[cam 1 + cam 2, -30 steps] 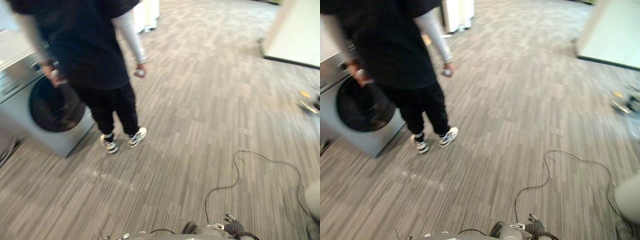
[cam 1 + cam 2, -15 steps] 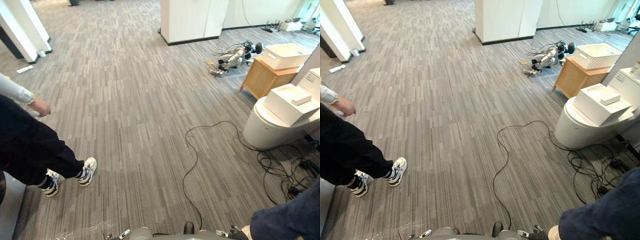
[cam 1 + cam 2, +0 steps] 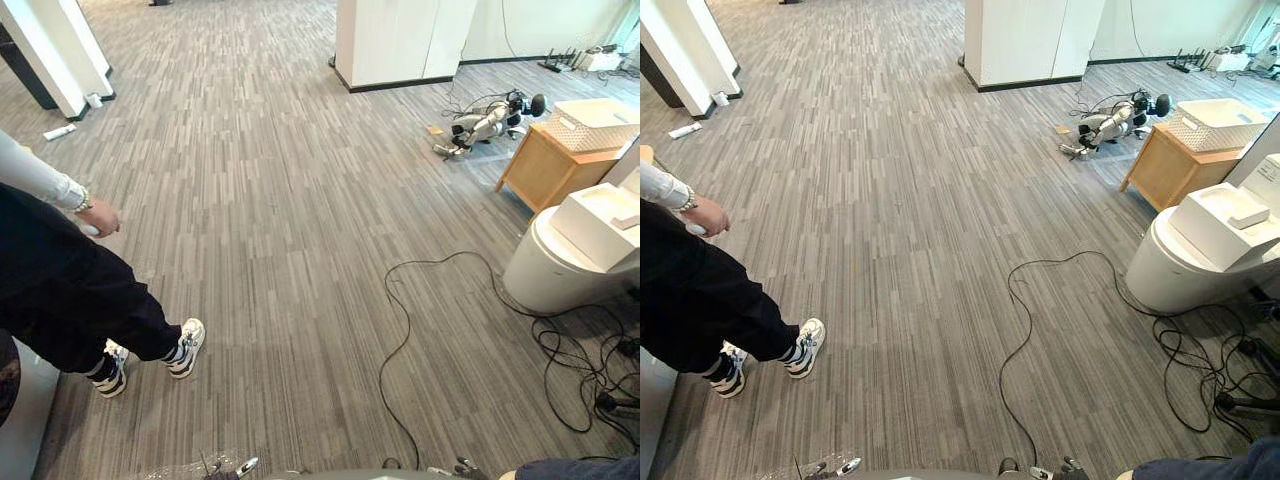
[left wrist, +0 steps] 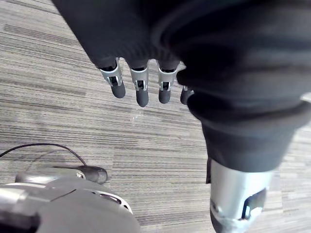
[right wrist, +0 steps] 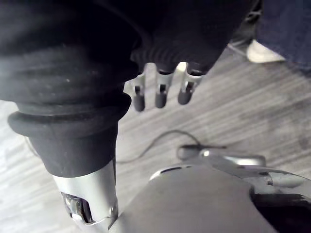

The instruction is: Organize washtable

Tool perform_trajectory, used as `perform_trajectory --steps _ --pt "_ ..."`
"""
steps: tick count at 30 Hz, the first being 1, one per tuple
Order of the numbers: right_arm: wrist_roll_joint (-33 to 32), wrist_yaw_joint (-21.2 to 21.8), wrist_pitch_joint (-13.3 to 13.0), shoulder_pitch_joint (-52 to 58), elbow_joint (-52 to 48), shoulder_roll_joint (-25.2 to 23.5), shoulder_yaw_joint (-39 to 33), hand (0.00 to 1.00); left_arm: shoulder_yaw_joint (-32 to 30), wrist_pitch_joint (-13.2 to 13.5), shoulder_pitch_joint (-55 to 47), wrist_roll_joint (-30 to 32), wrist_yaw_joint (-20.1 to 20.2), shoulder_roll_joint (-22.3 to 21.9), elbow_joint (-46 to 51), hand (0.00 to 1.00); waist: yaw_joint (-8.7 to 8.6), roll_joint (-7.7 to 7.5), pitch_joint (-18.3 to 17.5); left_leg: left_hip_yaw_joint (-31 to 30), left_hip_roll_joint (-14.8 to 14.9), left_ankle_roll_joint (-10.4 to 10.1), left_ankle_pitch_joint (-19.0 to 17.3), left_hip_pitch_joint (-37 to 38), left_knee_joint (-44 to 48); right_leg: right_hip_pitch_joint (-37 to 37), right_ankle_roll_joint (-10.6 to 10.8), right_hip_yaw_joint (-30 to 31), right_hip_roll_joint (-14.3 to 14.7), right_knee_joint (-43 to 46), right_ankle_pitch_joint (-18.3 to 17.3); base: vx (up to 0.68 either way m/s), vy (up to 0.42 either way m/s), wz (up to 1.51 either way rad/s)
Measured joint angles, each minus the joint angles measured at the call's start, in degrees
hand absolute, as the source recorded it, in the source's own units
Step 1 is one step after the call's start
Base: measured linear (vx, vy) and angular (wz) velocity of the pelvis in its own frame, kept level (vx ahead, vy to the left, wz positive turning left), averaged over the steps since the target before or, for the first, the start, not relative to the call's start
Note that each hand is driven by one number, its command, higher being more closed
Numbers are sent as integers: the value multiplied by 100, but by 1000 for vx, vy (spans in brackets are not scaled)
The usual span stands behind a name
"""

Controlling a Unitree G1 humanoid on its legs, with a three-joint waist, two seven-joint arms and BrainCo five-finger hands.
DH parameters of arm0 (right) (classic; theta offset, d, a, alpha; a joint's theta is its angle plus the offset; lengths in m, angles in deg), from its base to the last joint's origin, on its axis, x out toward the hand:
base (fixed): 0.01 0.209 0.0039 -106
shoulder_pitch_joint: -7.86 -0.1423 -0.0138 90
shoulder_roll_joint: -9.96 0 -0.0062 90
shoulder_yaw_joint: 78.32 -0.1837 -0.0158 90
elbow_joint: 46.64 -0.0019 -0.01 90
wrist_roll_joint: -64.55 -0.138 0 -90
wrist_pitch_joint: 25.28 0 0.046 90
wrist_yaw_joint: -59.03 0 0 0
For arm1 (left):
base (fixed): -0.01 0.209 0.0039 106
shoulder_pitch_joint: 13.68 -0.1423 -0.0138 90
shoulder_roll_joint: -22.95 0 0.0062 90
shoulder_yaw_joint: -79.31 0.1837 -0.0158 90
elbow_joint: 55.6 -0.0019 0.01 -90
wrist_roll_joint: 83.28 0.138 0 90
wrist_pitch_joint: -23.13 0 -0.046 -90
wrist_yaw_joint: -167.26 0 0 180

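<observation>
Bright, even indoor light covers the grey striped carpet floor (image 3: 300, 200), paler toward its far edge; soft, faint shadows lie under the person's black-and-white shoes (image 3: 185, 347).

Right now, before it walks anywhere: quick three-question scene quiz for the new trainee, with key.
1. True or false: the left hand is holding a cloth.
2. Pick one: the white basket sits on A) a shelf, B) the wooden table, C) a chair.
3. Fill in: the person stands on the robot's ____ side.

Key: 1 false, its fingers are straight and hold nothing. 2 B. 3 left.
</observation>
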Motion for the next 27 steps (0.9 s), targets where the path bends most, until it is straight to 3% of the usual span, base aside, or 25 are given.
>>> perform_trajectory --steps 9,11,13,14,15,17,18,19,20,23,25,26,27 --pt "-2 3 -10 2 33 -14 23 0 145 0 0 -2 16 72 -5 0 9 -64 -39 -180 -85 106 69 -64 -335 -154 54 -150 -42 -3 -43 -35 -6 10" --pt "-1 5 -33 -12 26 -31 21 0 119 -3 5 -4 16 106 -6 0 -5 -110 -55 -314 -79 137 84 -386 -233 -415 3 -233 -49 112 -138 -76 -52 36" --pt "3 5 -38 -47 28 -42 18 0 95 -9 8 -4 15 128 46 0 -37 -141 35 -505 -3 93 -205 -746 472 -493 -53 -299 -44 429 -585 -33 -74 58" --pt "3 9 -43 -68 26 29 19 0 -28 -10 -17 -4 17 97 49 0 -5 -47 145 -526 187 -17 -535 -973 1196 -429 -160 -369 65 652 -885 -54 -89 51" --pt "2 7 -48 -108 23 34 21 0 -329 -20 -28 -6 26 87 38 0 13 -53 292 -442 444 -155 -613 -1320 2279 -286 -182 -390 143 862 -1078 -85 -80 47" --pt "4 -5 -46 -143 26 50 35 0 -538 -48 -136 -10 20 3 83 0 44 56 425 -374 742 -89 -503 -1831 3639 -150 -190 -473 291 1035 -1297 -112 -66 25" --pt "4 -16 -38 -150 49 33 29 0 -565 -68 -269 -47 14 -55 181 0 100 -79 476 -277 841 -312 -112 -2085 4179 1 -218 -463 242 1019 -1348 -35 -60 8" --pt "4 -21 -39 -144 37 12 30 0 -539 -80 -274 -50 15 -16 179 0 143 -160 509 -218 842 -311 32 -2148 4256 -3 -217 -457 191 1021 -1361 70 -45 6" --pt "4 -39 -15 -207 32 -29 32 0 -496 -79 -271 -49 20 -22 181 0 198 -153 536 -108 811 -158 -187 -2249 4200 -21 -220 -403 104 1015 -1371 71 -12 4" --pt "6 -36 15 -391 27 117 27 0 -462 -79 -240 -51 21 -150 179 0 183 -13 648 -38 617 -150 -387 -2621 3148 -290 -198 -247 -81 1020 -1384 62 117 -13" --pt "7 -36 11 -423 -45 270 23 0 -354 -82 -275 -51 19 -288 130 0 218 238 662 -27 716 -174 -379 -2635 2220 -369 -98 -54 -50 831 -1420 156 212 -53" --pt "6 -28 11 -399 -142 424 20 0 -287 -60 -355 -51 17 -373 82 0 324 532 583 18 1005 -25 -304 -2749 2239 -545 111 200 142 1463 -1654 331 230 -28" --pt "4 -50 16 -341 -128 279 -18 0 -250 -28 -341 -57 31 -261 101 0 281 207 616 65 710 145 -586 -2827 2680 -736 299 455 -161 2311 -2362 361 217 -2"
